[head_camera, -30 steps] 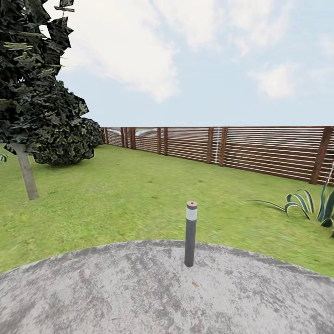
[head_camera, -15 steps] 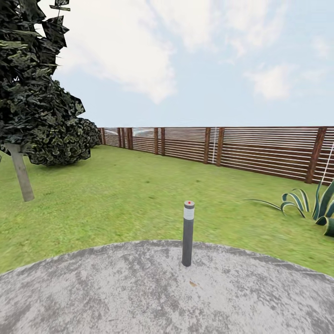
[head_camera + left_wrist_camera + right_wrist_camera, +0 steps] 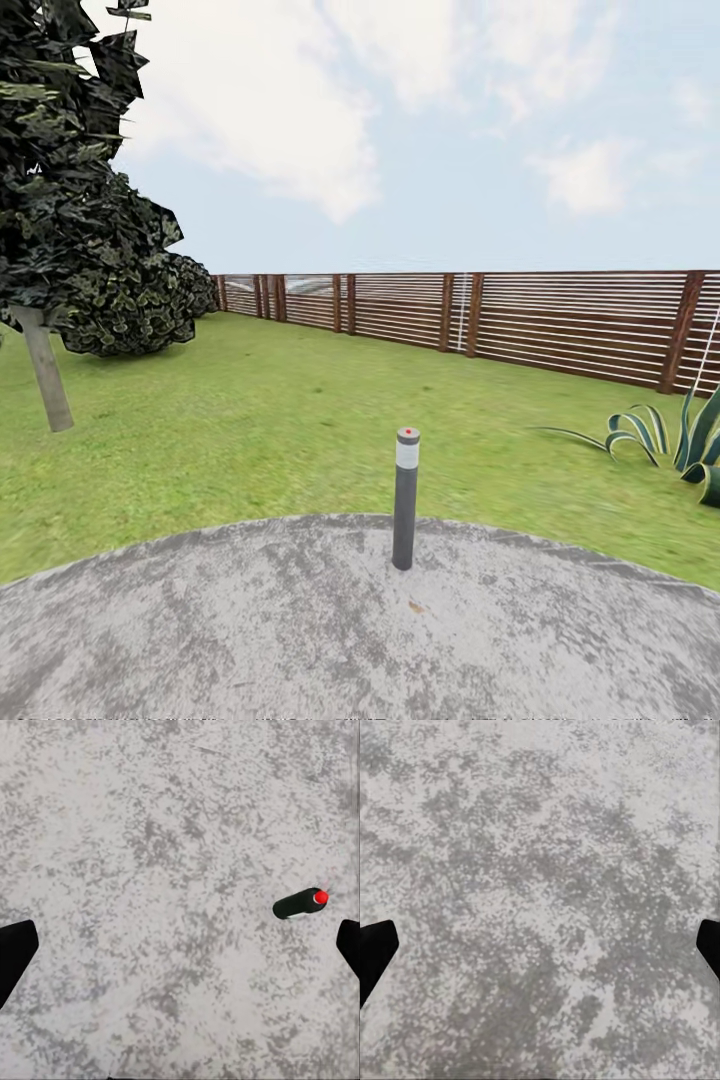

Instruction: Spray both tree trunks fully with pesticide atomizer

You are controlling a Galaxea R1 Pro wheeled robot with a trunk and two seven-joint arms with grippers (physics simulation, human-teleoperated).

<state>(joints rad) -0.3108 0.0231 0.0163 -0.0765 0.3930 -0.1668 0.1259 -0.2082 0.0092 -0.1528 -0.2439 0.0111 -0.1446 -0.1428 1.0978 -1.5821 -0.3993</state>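
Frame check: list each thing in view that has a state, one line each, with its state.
Left gripper: jaws wide apart, nothing between them, over the grey paving.
Right gripper: jaws wide apart, nothing between them, over paving.
Grey bollard: upright at the edge of the paved circle, red dot on top.
Tree: standing on the grass; no white specks visible on its trunk.
Fence: standing, slats intact.

Bright, flat daylight everywhere, no real shadows or glare. The lawn [image 3: 300,420] looks smeary and soft, and both wrist views are pretty grainy.
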